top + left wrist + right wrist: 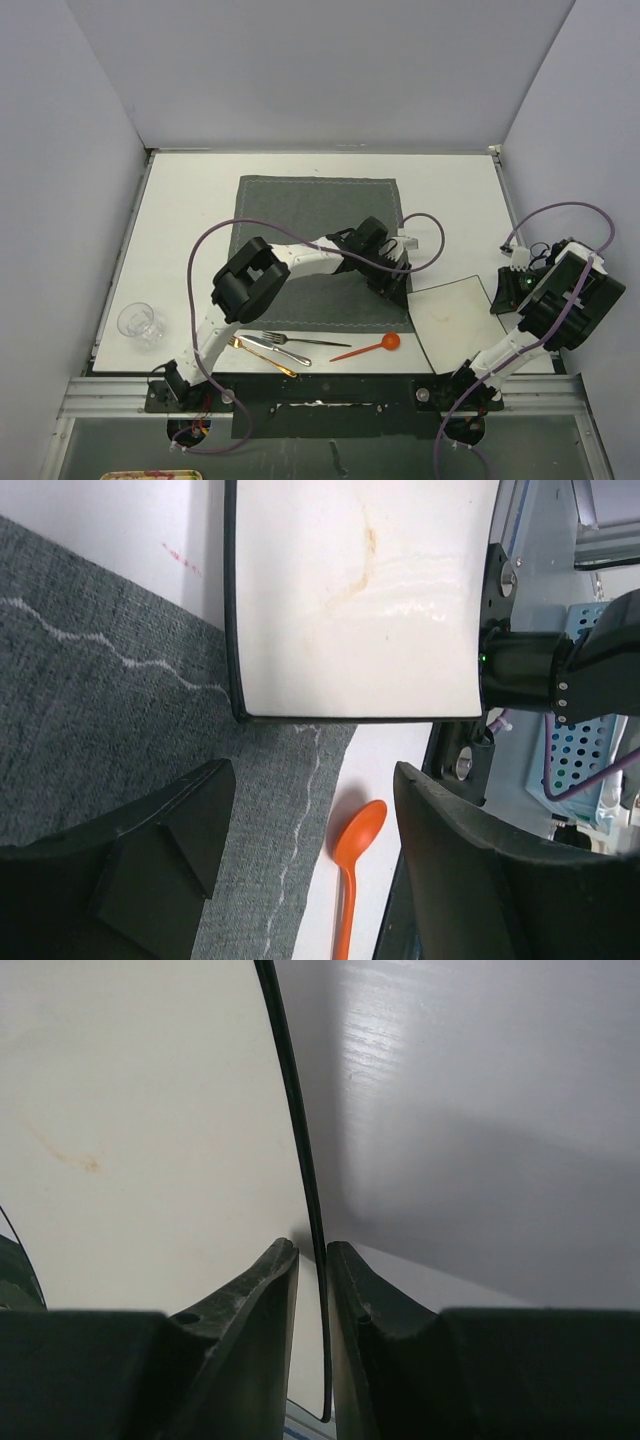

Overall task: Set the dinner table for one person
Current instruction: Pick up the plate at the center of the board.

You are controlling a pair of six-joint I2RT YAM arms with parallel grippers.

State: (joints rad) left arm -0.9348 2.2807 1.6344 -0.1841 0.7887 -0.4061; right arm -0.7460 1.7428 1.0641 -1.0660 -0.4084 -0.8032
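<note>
White surface [190,200] spread wide between pale grey walls [330,70], everything resting on it. Far left, a clear glass [138,322] stands upright. Next along, a cluster of cutlery [283,345] lies at the near edge. The dark grey placemat [300,200] fills the middle, and over its right edge is the left tool [310,820], jaws well apart, gripping nothing (whether it touches the cloth, I can't tell). An orange spoon [370,348] lies just beside the mat. Then the square plate [455,320], with the right tool [312,1270] pinched tight on its dark rim.
</note>
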